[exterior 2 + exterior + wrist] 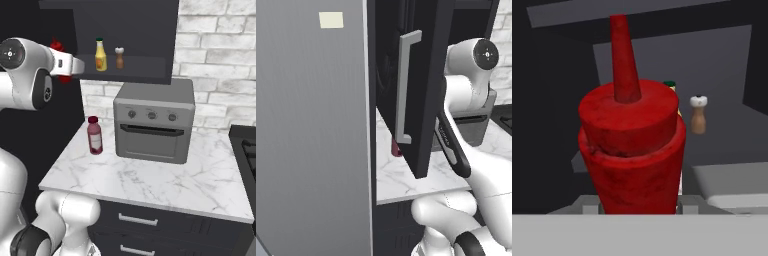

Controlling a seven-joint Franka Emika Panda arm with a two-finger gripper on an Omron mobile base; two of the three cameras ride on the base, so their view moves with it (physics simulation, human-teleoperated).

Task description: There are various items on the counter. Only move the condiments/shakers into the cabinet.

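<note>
A red squeeze bottle (pixel 632 150) with a cone nozzle is one of the condiments/shakers, and my gripper (pixel 639 206) is shut on it. In the right base view the gripper (pixel 64 64) holds it, with red bits of the bottle (pixel 56 46) showing, at the left end of the open cabinet's shelf (pixel 135 72). On that shelf stand a yellow bottle (pixel 101 56) and a brown shaker (pixel 119 58), the shaker (pixel 698 115) showing behind the held bottle. A reddish bottle (pixel 94 135) stands upright on the counter (pixel 150 180).
A grey toaster oven (pixel 152 122) sits on the counter right of the reddish bottle. The cabinet door (pixel 428 75) with its grey bar handle (pixel 405 85) stands swung open. A big grey panel (pixel 311 130) is at the left. A stove edge (pixel 245 145) lies at far right.
</note>
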